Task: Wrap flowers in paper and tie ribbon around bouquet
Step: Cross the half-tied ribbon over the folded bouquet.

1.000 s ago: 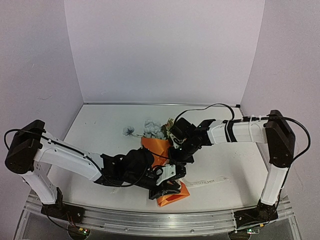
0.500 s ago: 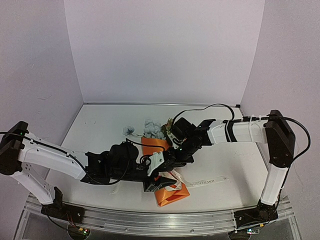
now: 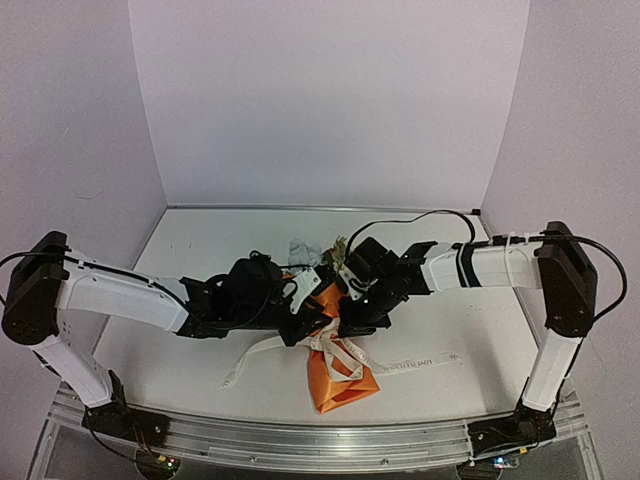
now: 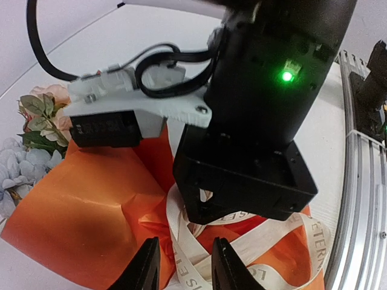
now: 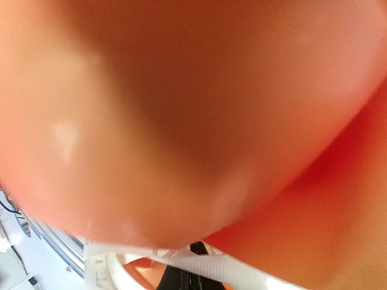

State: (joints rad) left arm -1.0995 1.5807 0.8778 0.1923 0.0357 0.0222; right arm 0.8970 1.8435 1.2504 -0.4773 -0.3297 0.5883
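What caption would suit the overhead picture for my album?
The left gripper and right gripper meet over an orange bouquet, cream ribbon looped loosely across it.

We see a cone of crinkly bright orange paper [image 3: 338,385] lying on its side under both grippers, narrow end on their near side. Pale blue, cream and rust artificial flowers [image 3: 303,250] with green leaves poke from its wide end, beyond the left gripper [image 4: 184,269]. A narrow cream-white lettered fabric ribbon [image 3: 415,363] loops over the cone just below the right gripper [image 4: 205,214]. One strand lies between the left gripper's fingers, and the tails trail to either side.
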